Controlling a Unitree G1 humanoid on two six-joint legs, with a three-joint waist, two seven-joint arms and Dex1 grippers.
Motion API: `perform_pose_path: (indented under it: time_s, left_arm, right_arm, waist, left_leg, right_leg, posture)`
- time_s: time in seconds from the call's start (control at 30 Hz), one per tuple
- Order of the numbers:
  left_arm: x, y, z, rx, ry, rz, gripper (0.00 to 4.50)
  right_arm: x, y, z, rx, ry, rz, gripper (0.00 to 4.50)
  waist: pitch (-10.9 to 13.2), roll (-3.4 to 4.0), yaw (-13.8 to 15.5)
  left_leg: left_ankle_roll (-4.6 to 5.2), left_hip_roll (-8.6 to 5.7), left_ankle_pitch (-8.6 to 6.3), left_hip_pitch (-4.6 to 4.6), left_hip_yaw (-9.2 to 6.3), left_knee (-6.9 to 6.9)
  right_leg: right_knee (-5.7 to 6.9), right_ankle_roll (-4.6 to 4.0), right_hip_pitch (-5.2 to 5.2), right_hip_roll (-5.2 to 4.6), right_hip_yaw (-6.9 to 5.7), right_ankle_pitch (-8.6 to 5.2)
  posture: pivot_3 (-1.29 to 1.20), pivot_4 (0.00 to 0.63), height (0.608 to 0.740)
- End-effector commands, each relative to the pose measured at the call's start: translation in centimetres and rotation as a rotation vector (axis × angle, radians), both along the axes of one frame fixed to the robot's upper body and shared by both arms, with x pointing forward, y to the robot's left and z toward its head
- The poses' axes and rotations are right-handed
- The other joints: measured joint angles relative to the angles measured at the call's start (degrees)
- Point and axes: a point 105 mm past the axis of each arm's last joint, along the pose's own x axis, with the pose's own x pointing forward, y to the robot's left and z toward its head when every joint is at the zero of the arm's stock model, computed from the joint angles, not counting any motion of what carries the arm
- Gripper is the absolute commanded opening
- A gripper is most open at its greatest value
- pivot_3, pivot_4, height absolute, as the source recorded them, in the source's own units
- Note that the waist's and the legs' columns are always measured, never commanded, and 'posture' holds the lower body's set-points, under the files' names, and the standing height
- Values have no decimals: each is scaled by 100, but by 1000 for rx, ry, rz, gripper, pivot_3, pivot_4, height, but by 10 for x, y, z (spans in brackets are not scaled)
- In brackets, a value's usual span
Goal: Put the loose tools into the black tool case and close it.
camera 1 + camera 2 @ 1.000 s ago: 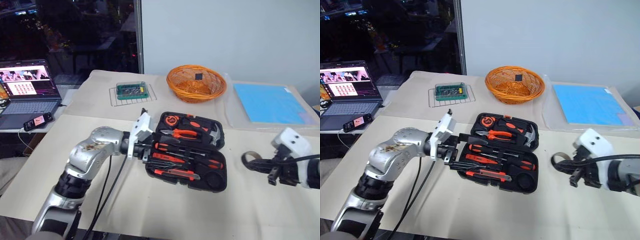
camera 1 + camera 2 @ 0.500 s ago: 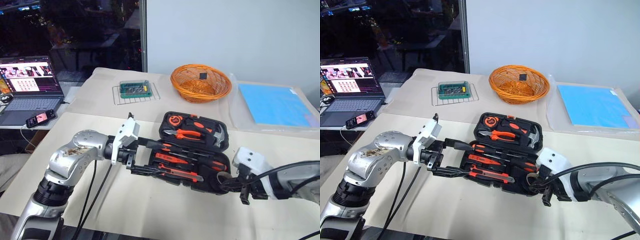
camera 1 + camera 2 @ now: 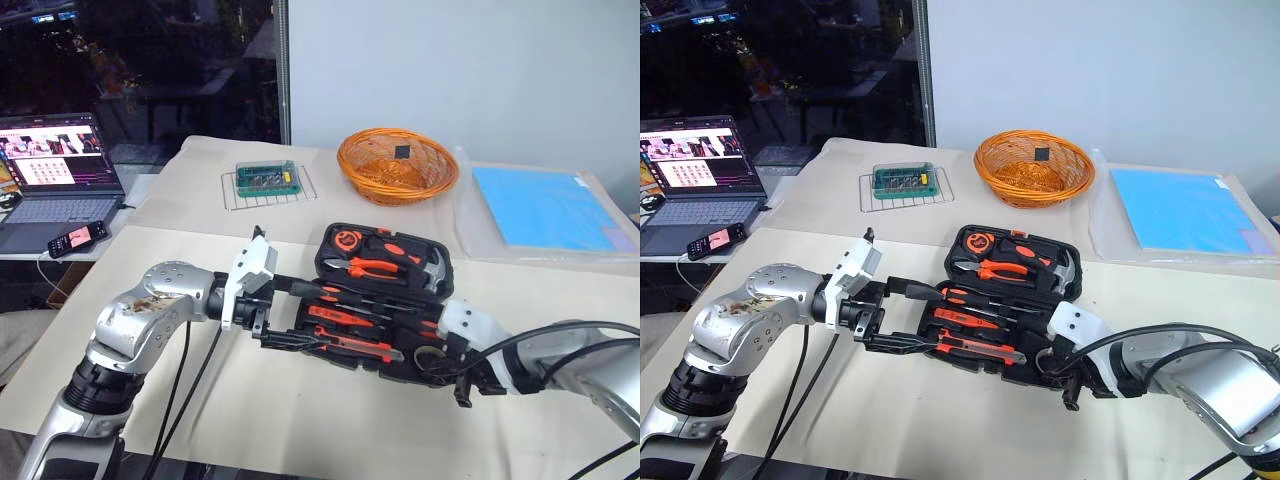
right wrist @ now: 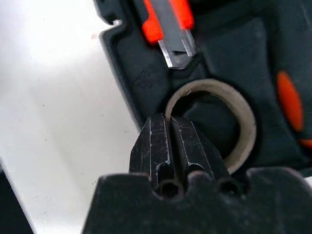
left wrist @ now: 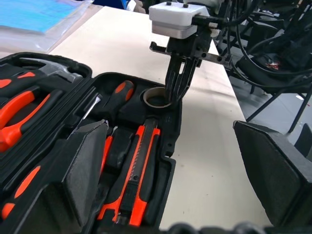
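The black tool case (image 3: 437, 296) lies open in the middle of the table. Its slots hold two black-and-orange screwdrivers (image 3: 352, 317), a thin red screwdriver (image 3: 372, 300) and the orange-and-black utility knife (image 5: 144, 163). My left gripper (image 3: 314, 317) is open, one finger either side of the case's left end. At the near right corner my right gripper (image 5: 174, 97) is shut on the wall of the beige tape roll (image 4: 245, 124). The roll hangs in the round recess; whether it rests there I cannot tell.
In the case's far half lie orange pliers (image 3: 368, 267) and a hammer (image 3: 430, 270). Behind stand an orange wicker basket (image 3: 398, 166), a blue sheet (image 3: 545, 207) and a green board on a wire rack (image 3: 265, 181). A laptop (image 3: 58, 170) and phone (image 3: 76, 238) sit far left.
My right gripper has carried the tape roll from the table right of the case leftward and down to the case's near right corner. The left gripper has hardly moved.
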Motion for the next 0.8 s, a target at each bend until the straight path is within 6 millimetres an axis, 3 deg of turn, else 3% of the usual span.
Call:
perform_pose_path:
  time_s: [0.03, 0.1, 0.27, 0.37, 0.5, 0.6, 0.8]
  left_arm:
    - [-2, -2, 8, -12, -53, -4, 4419]
    - [-1, -2, 8, -16, -53, 8, 4419]
    - [11, 0, 7, -40, 2, 95, 4419]
    - [36, -3, 11, -113, 32, 257, 4419]
    - [76, -3, 8, -116, 88, 494, 4419]
    - [118, -6, 0, -46, 181, 725, 4419]
    - [167, -10, 2, -67, 328, 919, 4419]
  right_arm:
    - [5, 3, 8, 5, -40, 32, 358]
    - [6, 1, 13, 5, -58, 34, 839]
    - [4, 0, 37, 92, -129, 10, 2616]
    - [6, -8, 56, 172, -228, -42, 2616]
    - [28, -22, 80, 274, -404, -202, 2616]
    - [70, -44, 92, 374, -466, -471, 2616]
    - [129, -66, 75, 360, -404, -762, 2616]
  waist:
    - [0, -1, 0]
    - [0, -1, 1]
    - [1, -1, 14]
    - [3, -5, 50]
    - [12, -20, 81]
    - [15, -27, 24]
    - [18, -31, -12]
  left_leg:
    - [0, 0, 0, 0, 0, 0]
    - [0, 0, 0, 0, 1, 0]
    - [0, 0, 0, -1, 1, 0]
    - [2, 0, -1, -1, -4, 0]
    - [3, -3, 0, -1, -9, 10]
    - [1, -6, 2, 9, -2, 14]
    - [6, -19, 18, 1, 1, 8]
  right_leg:
    - [0, 0, 0, 0, 0, 0]
    - [0, 0, 0, 0, 0, 0]
    - [1, 1, 0, 0, 0, 0]
    - [-2, 3, 8, 0, -4, -1]
    - [0, 19, 17, 5, -2, 10]
    - [-1, 18, 23, 9, 5, 24]
    - [-1, 19, 7, 6, 4, 41]
  posture:
    - [0, 150, 740]
    - [0, 150, 740]
    - [0, 150, 740]
    - [0, 150, 740]
    - [0, 150, 740]
    - [0, 150, 740]
    - [0, 150, 740]
